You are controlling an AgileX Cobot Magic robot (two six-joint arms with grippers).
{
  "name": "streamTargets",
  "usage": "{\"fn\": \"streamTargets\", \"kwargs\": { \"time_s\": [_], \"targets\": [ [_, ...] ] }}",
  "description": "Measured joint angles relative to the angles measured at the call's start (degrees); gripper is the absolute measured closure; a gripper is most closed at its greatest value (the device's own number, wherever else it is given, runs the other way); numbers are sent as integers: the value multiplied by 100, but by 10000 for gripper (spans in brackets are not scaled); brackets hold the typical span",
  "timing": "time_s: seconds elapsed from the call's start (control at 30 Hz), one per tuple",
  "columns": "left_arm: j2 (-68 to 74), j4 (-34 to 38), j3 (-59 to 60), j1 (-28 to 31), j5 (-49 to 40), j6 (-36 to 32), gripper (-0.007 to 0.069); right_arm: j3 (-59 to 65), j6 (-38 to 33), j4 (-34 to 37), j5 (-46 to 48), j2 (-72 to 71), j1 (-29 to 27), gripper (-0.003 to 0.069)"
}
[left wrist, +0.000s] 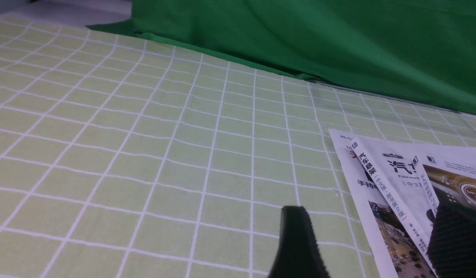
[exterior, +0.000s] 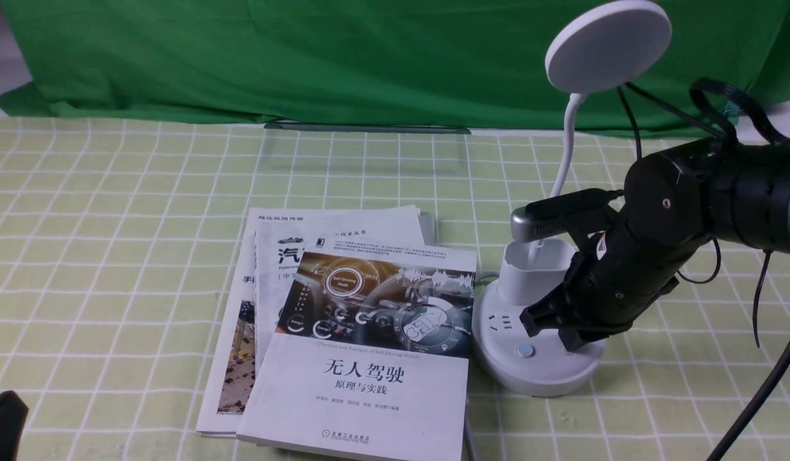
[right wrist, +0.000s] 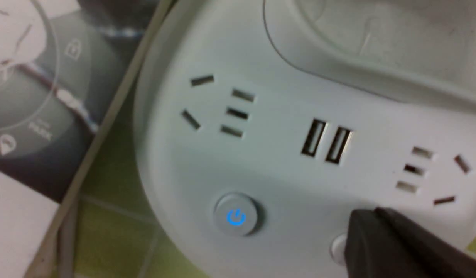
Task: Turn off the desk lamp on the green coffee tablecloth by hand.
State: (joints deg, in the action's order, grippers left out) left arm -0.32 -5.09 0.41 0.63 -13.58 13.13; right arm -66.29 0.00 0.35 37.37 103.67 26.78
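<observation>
- Right end effector (right wrist: 371,227): fingers pressed together, at the button (right wrist: 339,249) without the blue symbol; contact unclear.
- Left end effector (left wrist: 361,235): fingers spread.
- Desk lamp (exterior: 539,358): upright on the green coffee tablecloth (exterior: 145,256), beneath the right end effector.
- Power button (right wrist: 236,217): lit blue.
- Stacked books (exterior: 369,397): just beside the lamp base.
- Green backdrop (exterior: 369,57): behind.

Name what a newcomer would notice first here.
Probably the white desk lamp, its disc head tilted high against the dark green backdrop. Next, the bulky black right hand, shut and reaching in from the right over the lamp's base. Left of the base, a glossy car-dashboard book tops a stack.
</observation>
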Motion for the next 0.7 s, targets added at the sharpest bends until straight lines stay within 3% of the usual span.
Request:
{"fn": "streamTargets", "kwargs": {
  "time_s": [0.27,0.7],
  "targets": [
    [0,0,0,0,0,0,214,154,106,-98,448,-1074,5,610],
    [0,0,0,0,0,0,214,1916,412,-98,722,-4673,61,589]
  ]
}}
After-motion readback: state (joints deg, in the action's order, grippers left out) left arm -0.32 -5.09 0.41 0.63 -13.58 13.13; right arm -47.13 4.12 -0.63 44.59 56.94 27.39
